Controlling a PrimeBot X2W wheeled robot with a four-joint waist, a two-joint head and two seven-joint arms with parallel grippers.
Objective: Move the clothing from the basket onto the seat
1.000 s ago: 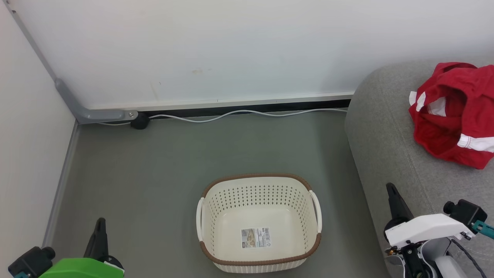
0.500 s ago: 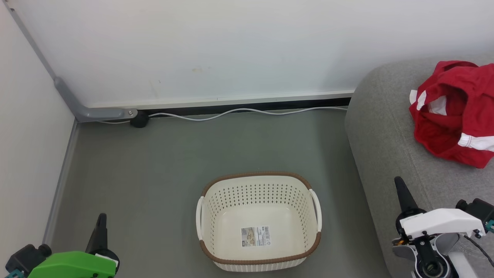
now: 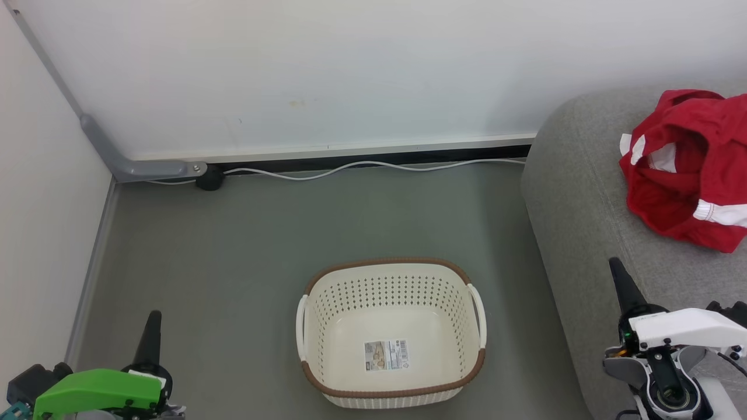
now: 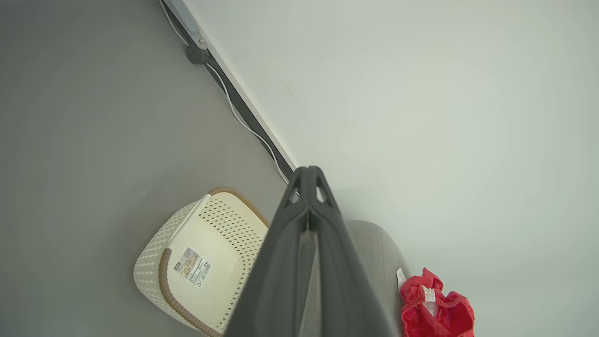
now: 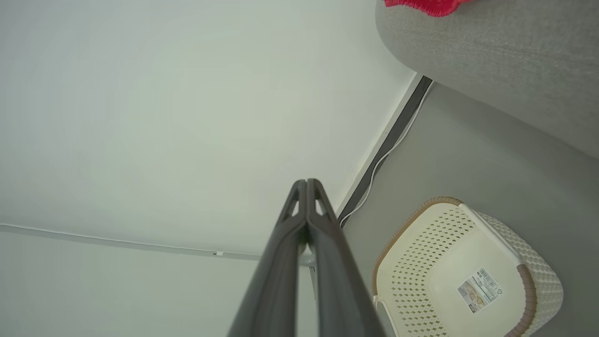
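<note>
Moved: compared with a second ago, the right gripper (image 3: 617,269) is carried further right and slightly higher over the edge of the seat (image 3: 583,204), and the left gripper (image 3: 153,322) is sunk toward the lower-left corner of the head view; the slight upward shift of the basket (image 3: 388,294) is put down to the camera.
Clothing (image 3: 683,163): a red bundle with white cuffs and panels is heaped on the seat at the right edge of the head view, partly cut off there and well apart from the basket.
Reason for its place: the seat is the goal, so the bundle is judged to be left where it belongs.
Seat: grey cushion, nothing borne on it but the clothing as far as can be seen.
Basket: stood upright on the floor (image 3: 233,245) near the seat's rounded end; nothing is held in it, and its bare bottom with the barcode label (image 3: 386,355) is fully exposed.
Task state: judged finished, since no garment is seen in the basket.
Right claw: fingers are pressed tip to tip, nothing is gripped.
Left claw: likewise closed on itself, nothing is gripped.
Reason for the pose: both are judged parked, kept clear of basket and bundle.
Surroundings: a white cable (image 3: 362,168) is run along the foot of the wall (image 3: 350,70).
</note>
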